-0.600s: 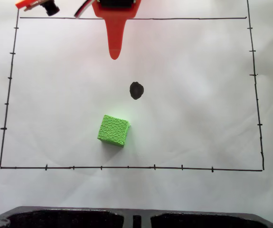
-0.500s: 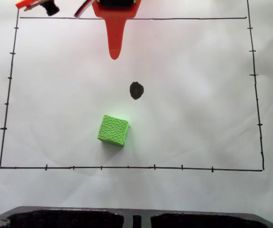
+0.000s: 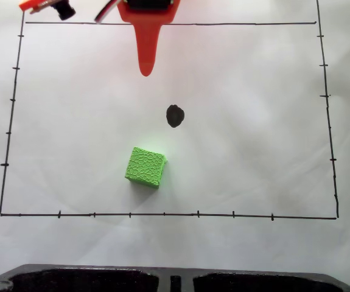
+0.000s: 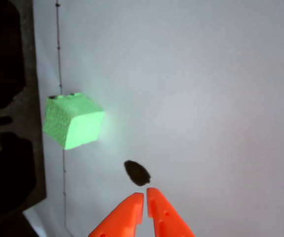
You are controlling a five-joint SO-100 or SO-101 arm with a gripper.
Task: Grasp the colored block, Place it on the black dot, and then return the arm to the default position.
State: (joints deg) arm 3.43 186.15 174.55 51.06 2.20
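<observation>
The bumpy bright green cube sits apart from the black ink dot. The orange gripper hangs empty, jaws together.

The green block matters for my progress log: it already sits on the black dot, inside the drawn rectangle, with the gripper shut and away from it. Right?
Not quite. The green block lies off the black dot, with bare paper between them, as the fixed view shows. The rest holds: it is inside the drawn rectangle, and the gripper is shut and apart from it.
</observation>
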